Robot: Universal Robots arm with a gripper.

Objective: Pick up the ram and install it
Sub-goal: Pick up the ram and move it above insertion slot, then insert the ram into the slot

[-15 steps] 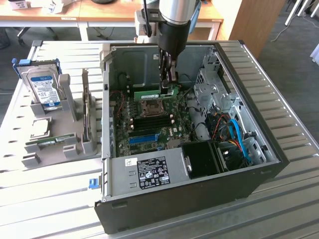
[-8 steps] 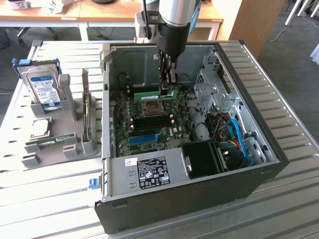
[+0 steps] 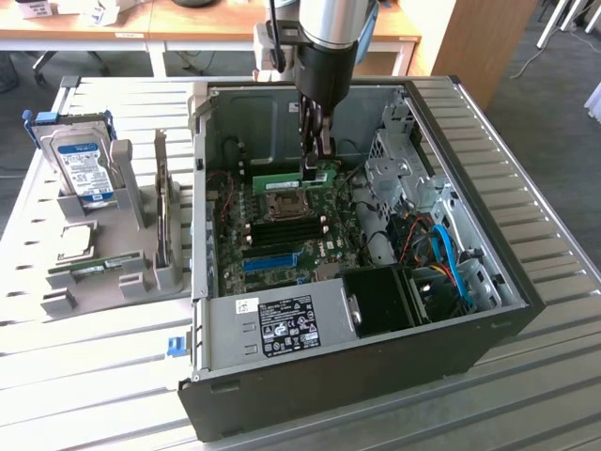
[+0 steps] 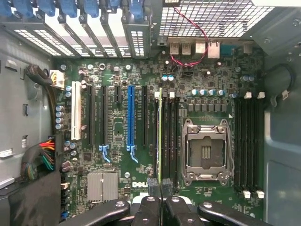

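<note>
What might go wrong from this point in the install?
The gripper holds the ram near one end, so pushing down may tilt it and seat it unevenly. The memory slots sit right beside the processor socket; a slip sideways might strike it.

Open case (image 3: 357,385)
I find room above the motherboard (image 3: 282,240); drive cage (image 3: 399,169) and cables (image 3: 437,249) crowd the exterior view's right.

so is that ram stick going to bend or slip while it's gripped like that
Probably stiff: the ram stick juts level from the gripper without sagging. Likely light, since it looks very thin edge-on in the wrist view. Gripped off-centre, it might pivot if it catches on the motherboard.
</note>
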